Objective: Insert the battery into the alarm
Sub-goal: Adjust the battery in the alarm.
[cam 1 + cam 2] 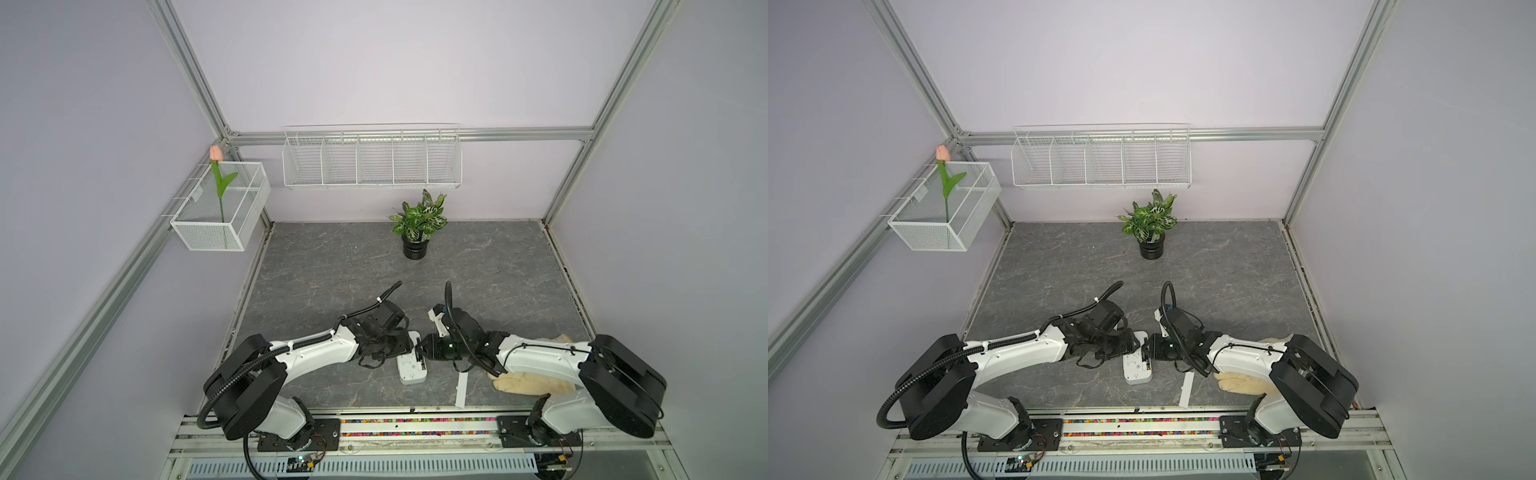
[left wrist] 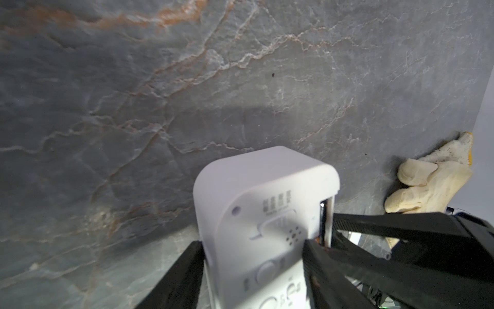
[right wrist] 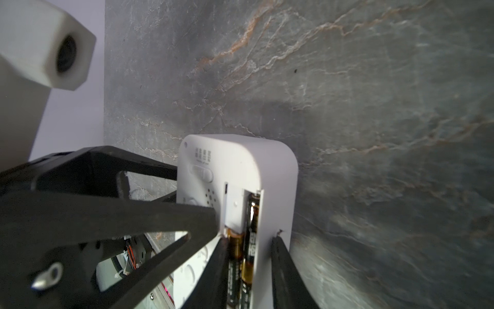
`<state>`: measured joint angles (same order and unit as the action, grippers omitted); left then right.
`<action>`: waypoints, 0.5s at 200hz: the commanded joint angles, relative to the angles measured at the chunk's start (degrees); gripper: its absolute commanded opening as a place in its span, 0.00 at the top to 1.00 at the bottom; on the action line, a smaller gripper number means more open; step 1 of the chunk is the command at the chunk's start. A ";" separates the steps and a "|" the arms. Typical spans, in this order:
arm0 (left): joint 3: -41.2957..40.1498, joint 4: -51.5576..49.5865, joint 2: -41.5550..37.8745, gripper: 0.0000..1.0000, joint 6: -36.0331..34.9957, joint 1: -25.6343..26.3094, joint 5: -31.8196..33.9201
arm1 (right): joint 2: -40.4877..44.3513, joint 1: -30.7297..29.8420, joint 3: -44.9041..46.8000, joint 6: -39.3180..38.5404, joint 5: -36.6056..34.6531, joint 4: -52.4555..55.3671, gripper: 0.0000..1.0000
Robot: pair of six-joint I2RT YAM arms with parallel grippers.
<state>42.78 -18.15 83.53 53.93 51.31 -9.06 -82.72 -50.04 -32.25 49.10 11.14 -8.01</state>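
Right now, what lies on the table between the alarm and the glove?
A thin white strip lies flat between the alarm and the glove, shown in both top views.

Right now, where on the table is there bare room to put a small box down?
Bare: the wide stretch between the potted plant and the alarm, and the back corners either side of the plant. Crowded: the front middle, where the left gripper and right gripper meet at the alarm, with the white strip and the glove close by.
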 commanded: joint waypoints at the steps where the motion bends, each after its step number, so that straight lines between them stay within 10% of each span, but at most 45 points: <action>1: -1.49 -0.64 1.46 0.40 0.70 0.08 0.53 | -6.08 -1.57 3.11 -1.59 -2.09 10.46 0.77; 100: -1.59 -0.91 0.44 0.40 0.76 0.09 1.72 | -5.57 -4.29 -1.63 -2.77 -5.62 17.13 0.75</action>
<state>42.74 -18.50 83.24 54.00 50.74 -8.36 -83.92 -52.21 -34.94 47.83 5.56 -5.04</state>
